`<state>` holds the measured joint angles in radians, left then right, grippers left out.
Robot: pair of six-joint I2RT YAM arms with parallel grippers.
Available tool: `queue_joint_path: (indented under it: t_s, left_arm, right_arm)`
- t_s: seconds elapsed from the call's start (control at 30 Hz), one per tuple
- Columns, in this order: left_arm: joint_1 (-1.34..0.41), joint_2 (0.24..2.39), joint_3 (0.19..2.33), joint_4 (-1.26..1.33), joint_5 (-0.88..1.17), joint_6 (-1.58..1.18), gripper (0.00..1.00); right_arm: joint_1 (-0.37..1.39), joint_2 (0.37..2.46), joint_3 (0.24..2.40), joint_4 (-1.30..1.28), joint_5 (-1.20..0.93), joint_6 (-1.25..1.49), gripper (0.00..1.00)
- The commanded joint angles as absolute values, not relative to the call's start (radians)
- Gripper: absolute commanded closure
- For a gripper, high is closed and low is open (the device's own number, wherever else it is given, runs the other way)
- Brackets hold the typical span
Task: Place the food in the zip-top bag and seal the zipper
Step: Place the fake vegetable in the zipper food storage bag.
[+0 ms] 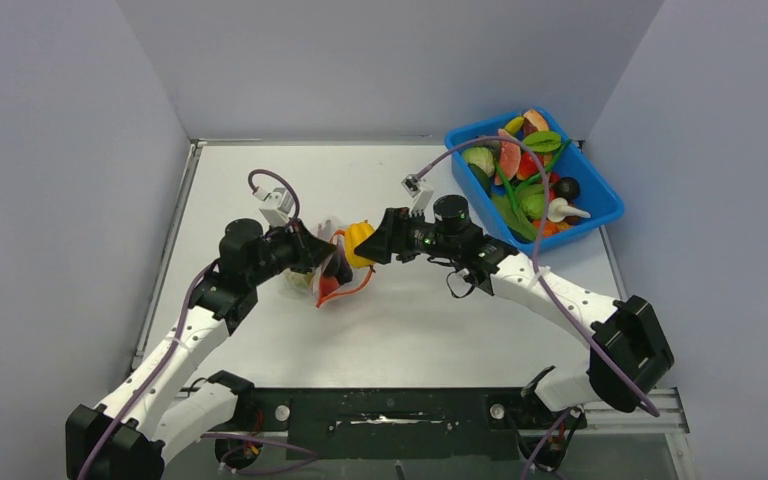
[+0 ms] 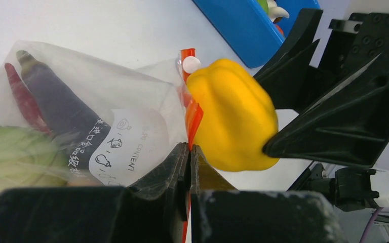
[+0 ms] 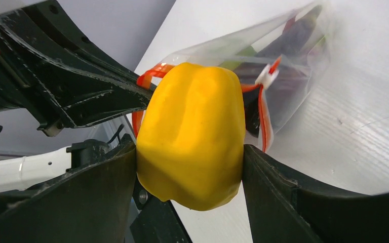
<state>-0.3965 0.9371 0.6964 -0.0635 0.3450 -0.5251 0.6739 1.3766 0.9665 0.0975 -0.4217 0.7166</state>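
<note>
My right gripper point(image 3: 190, 167) is shut on a yellow toy pepper point(image 3: 195, 131), held at the mouth of the clear zip-top bag point(image 2: 81, 96). The same yellow pepper point(image 1: 360, 243) shows mid-table in the top view, between both grippers. My left gripper point(image 2: 189, 149) is shut on the bag's orange-red zipper point(image 2: 192, 116) strip, holding that edge up. Inside the bag lie a purple eggplant point(image 2: 61, 109), a red chili point(image 2: 23, 98) and a green round piece point(image 2: 10, 152). The zipper's white slider point(image 2: 191, 64) sits just above the pepper.
A blue plastic tub point(image 1: 600, 190) with several more toy fruits and vegetables stands at the back right. Grey walls close in the table on the left, back and right. The right arm's cable point(image 1: 460, 155) loops above the table.
</note>
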Motion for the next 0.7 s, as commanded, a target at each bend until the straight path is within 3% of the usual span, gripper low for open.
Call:
queue_joint_path:
  t_s: [0.0, 0.67]
  left_arm:
    - [-0.391, 0.929, 0.75, -0.015, 0.369, -0.553, 1.0]
    - [-0.39, 0.922, 0.743, -0.028, 0.359, -0.568, 1.0]
  right_arm:
    - [0.712, 1.4, 1.02, 0.163, -0.389, 0.756, 0.48]
    - [0.8, 1.412, 1.031, 0.084, -0.26, 0.775, 0.46]
